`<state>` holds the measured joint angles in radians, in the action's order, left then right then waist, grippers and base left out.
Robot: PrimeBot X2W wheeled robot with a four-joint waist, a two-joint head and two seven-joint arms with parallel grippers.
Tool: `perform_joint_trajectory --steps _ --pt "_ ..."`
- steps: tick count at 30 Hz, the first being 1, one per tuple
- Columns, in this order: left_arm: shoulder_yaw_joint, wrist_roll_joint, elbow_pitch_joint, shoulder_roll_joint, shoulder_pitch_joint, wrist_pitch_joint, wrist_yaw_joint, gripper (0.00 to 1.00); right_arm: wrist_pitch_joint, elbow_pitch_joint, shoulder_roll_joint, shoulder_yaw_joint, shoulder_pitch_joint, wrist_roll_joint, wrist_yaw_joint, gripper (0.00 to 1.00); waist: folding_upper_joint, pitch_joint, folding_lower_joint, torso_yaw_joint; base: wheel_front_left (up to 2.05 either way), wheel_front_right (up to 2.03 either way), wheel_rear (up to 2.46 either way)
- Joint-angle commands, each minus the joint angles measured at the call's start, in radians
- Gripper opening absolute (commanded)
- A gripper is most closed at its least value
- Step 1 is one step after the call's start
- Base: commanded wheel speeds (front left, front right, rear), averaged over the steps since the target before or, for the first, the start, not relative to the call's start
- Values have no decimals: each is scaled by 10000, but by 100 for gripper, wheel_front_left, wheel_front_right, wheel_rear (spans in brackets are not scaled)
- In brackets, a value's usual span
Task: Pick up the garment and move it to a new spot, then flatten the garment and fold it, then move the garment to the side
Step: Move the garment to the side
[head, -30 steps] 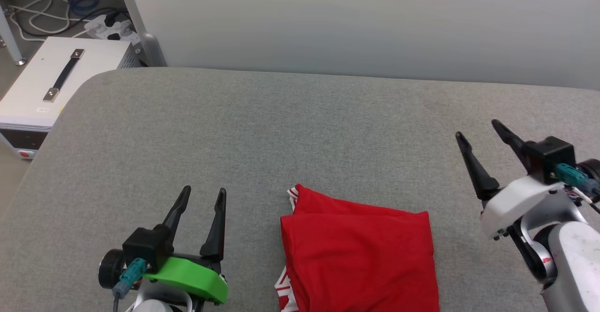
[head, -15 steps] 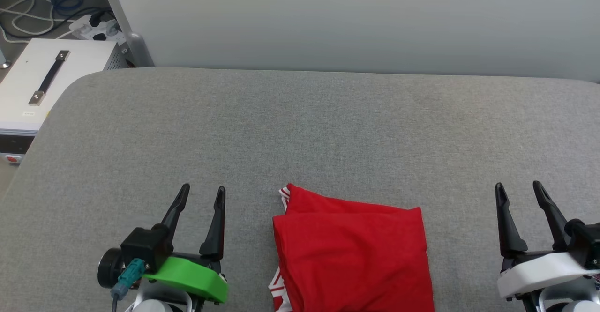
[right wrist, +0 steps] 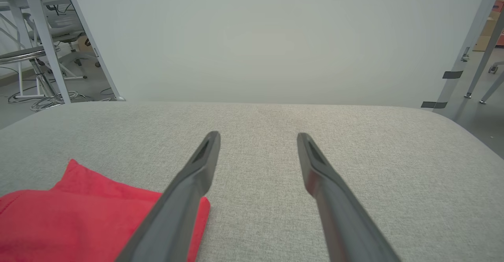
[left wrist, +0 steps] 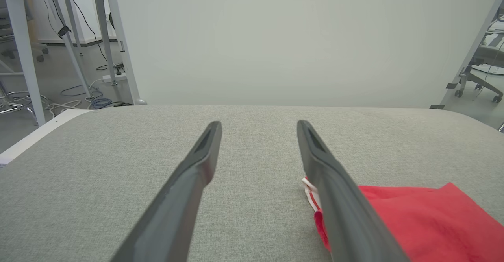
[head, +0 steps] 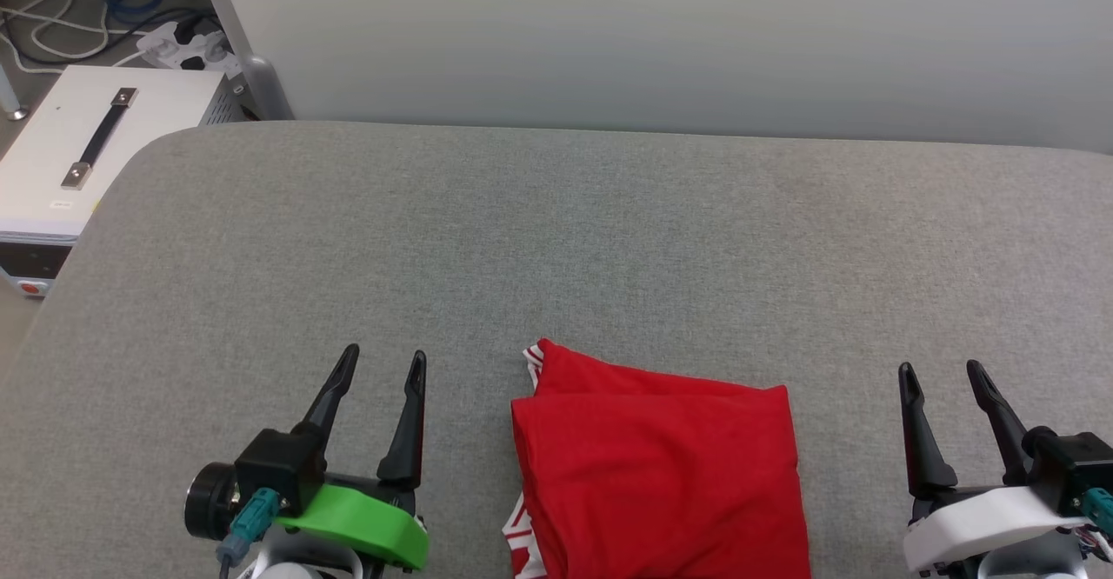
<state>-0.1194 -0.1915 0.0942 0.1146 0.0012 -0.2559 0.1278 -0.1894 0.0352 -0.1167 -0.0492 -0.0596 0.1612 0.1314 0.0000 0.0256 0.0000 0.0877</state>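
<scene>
Red jersey (head: 656, 475) is lying folded in a compact rectangle at the near-edge centre of the grey padded table (head: 556, 231). Left gripper (head: 383, 355) and right gripper (head: 939, 369) are hovering over that edge, fingers spread, empty. Folding looks done; the sideways move is seemingly remaining.
</scene>
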Motion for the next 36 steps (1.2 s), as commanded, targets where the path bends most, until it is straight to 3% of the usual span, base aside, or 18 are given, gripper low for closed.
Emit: perform_joint_trajectory --steps 1,7,16,17,18,20,26,36 --pt "42 98 -19 -78 146 -59 29 100 -43 36 27 -9 -52 -26 -7 100 0 7 0 19 0 0 0" --pt "42 94 -52 -91 63 -59 29 100 711 70 -76 317 2 274 -7 100 0 76 0 107 0 0 0" --pt "-86 -37 167 -64 -149 -59 29 100 6105 -664 -1436 2009 620 1872 -7 100 0 481 0 236 0 0 0" --pt "-124 -46 180 -61 -201 -59 29 100 6583 -768 -1384 1969 697 2074 -7 100 0 549 0 268 0 0 0" --pt "-253 -69 228 -55 -391 -59 29 100 8310 -921 -1182 1880 860 2505 -7 100 0 749 0 444 0 0 0" --pt "-399 -47 296 -49 -522 -59 29 100 9220 -1006 -1248 1928 911 2421 -7 100 0 864 0 600 0 0 0" --pt "-639 -53 280 -116 -953 -59 29 100 10419 -941 -993 1642 971 2017 -7 100 0 1136 0 1087 0 0 0" --pt "-674 -592 -176 -231 -1074 -59 29 100 10692 -171 -526 1659 1061 1626 -7 100 0 1468 0 1582 0 0 0"
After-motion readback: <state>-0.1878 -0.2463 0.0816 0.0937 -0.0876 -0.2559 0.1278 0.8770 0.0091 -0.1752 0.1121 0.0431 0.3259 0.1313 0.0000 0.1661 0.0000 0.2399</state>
